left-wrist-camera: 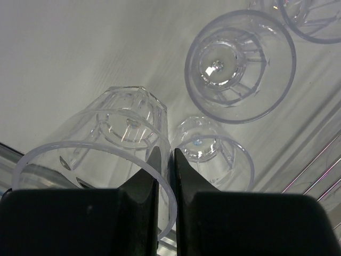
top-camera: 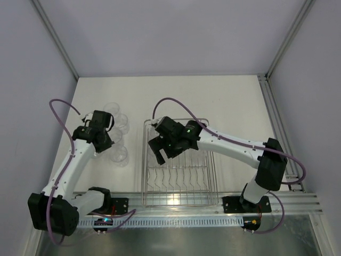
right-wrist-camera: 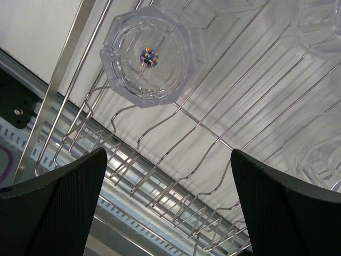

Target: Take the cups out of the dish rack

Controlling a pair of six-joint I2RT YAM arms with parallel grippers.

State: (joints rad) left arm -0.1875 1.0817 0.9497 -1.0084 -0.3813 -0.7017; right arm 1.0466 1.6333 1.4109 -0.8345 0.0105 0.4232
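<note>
Your left end effector (left-wrist-camera: 167, 156) is pressed almost together on the wall of one clear held cup (left-wrist-camera: 101, 154), with one finger inside the rim and one outside. The cup's mouth faces the wrist camera. You cannot tell whether its base touches the table (top-camera: 224, 101).

Around it you have two standing cups in nearly full sight (left-wrist-camera: 240, 66), (left-wrist-camera: 213, 152) a third cut off at the top right corner, and a sliver of a fourth at the top of that view. This group sits on the table between the left rim of the dish rack (top-camera: 186, 181) and the table's left edge, packed close together.

There is one dish rack, at the middle of the near edge, with its prong row on the near side.

Your right end effector (right-wrist-camera: 168, 154) is spread wide and grips nothing. It hangs above the far left part of the rack. Below it one upturned cup (right-wrist-camera: 154, 53) rests base-up on the bars. Parts of three more show at the top and right of that view.

Bare table runs from the rack's far rim to the far edge, and along its right side.
</note>
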